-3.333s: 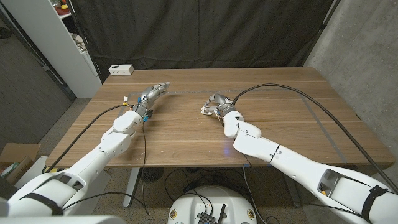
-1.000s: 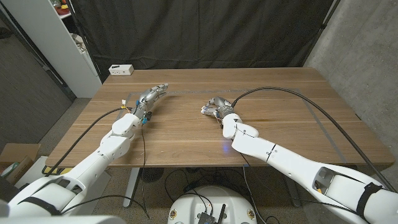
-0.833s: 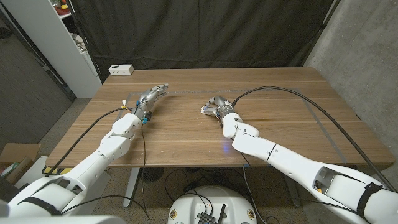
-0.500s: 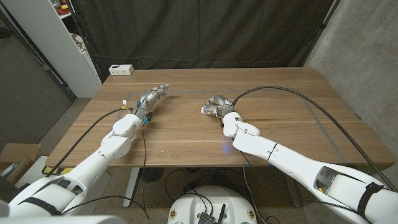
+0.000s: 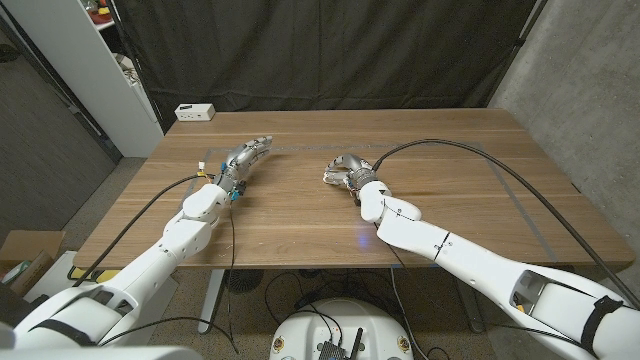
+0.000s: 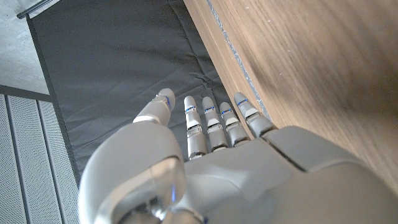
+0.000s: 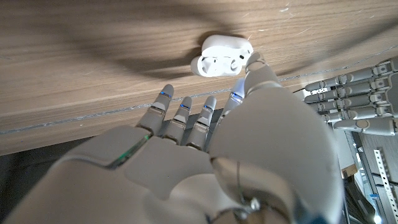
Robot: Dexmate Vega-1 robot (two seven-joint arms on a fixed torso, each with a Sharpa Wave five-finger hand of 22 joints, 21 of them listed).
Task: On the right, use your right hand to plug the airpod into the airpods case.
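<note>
Here one open airpods case lies on the table at the spread right hand's fingertips.

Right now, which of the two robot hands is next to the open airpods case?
The right hand: its fingertip touches or nearly touches the open white airpods case. The left hand lies apart across the table, fingers straight, holding nothing.

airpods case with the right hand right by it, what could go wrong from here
1. The open airpods case lies loose on the table, nothing bracing it. The right hand has a fingertip at its edge, so a push may slide or tip it.
2. I cannot tell whether the hand holds an earbud; if it does, the grip may be weak.
3. In the head view the right hand covers the case, making aiming harder.
</note>
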